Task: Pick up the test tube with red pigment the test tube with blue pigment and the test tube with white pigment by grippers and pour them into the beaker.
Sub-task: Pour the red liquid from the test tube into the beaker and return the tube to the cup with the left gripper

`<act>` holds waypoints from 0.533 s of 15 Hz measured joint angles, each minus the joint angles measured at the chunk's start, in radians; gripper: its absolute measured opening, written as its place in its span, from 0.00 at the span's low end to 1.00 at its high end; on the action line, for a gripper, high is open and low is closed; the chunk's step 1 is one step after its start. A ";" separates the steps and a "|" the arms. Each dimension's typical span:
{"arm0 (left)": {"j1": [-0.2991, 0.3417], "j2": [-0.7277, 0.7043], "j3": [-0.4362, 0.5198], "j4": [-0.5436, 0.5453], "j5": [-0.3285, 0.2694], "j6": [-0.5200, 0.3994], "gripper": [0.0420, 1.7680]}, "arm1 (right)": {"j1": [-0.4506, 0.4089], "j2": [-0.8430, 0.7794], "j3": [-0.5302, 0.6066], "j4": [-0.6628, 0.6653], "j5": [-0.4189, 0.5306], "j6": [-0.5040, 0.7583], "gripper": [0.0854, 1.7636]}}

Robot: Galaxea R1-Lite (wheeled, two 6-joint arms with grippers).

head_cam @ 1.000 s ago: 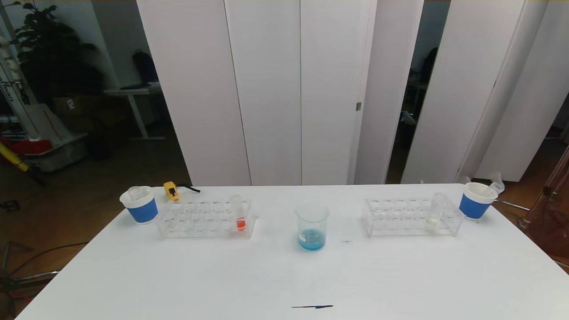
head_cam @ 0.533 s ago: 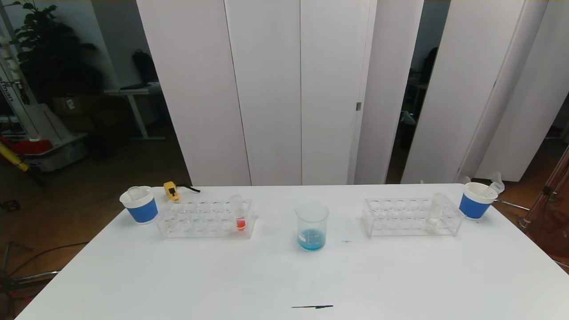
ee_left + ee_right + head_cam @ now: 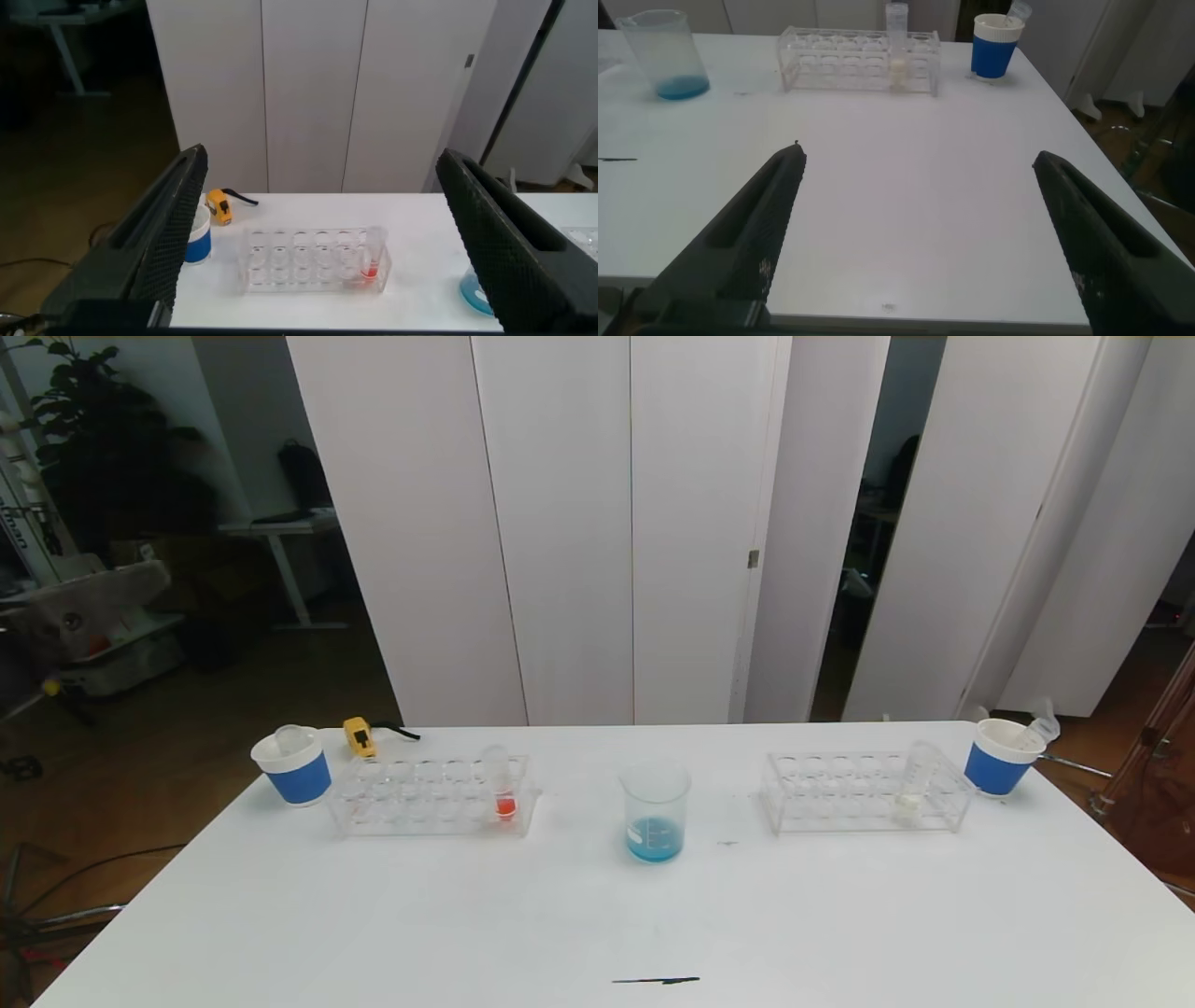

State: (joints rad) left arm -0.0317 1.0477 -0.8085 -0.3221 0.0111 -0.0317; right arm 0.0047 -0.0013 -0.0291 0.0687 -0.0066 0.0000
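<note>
Looking out from both wrists, I see my left gripper (image 3: 318, 233) and right gripper (image 3: 915, 233) spread wide, gripping nothing, parked short of the glassware. Nothing on the table has shifted over the last second (only background clutter moved). Further out, the beaker (image 3: 655, 810) already holds blue liquid, so blue looks poured. Red test tube (image 3: 502, 784) waits in the left rack (image 3: 429, 795); the test tube with white pigment (image 3: 913, 786), seemingly leaning, sits in the right rack (image 3: 864, 791).
</note>
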 joint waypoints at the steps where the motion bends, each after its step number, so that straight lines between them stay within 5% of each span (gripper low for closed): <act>1: -0.007 0.064 -0.003 -0.054 0.001 -0.004 0.99 | 0.000 0.000 0.000 0.000 0.000 0.000 0.99; 8: -0.133 0.352 0.140 -0.374 0.009 -0.034 0.99 | 0.000 0.000 0.000 0.000 0.001 0.000 0.99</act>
State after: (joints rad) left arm -0.1645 1.4000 -0.6685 -0.6960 0.0202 -0.0653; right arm 0.0043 -0.0013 -0.0291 0.0687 -0.0057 0.0000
